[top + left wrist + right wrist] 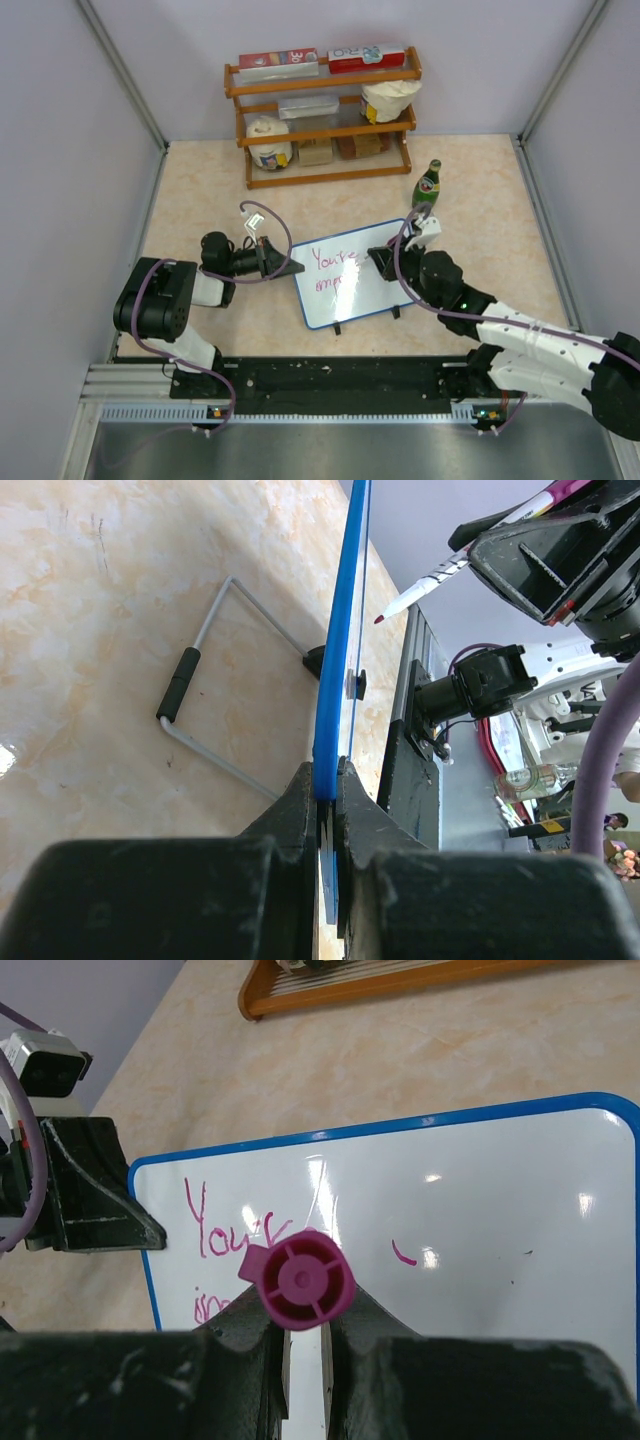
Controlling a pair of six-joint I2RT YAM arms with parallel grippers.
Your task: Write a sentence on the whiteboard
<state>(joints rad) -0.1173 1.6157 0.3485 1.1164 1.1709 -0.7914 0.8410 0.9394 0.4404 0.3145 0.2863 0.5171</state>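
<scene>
Writing is mid-sentence. Your left gripper point(327, 780) clamps the whiteboard point(365, 290) edge; your right gripper point(303, 1338) pinches the marker point(302, 1280) — next, set its tip lightly on line two.

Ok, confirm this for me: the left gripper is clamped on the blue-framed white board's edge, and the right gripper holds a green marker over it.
Not quite: the plastic marker is magenta, not green, as the right wrist view shows. The rest stands: the left gripper is clamped on the blue-framed white board's edge, and the right gripper holds the marker over it.
</scene>
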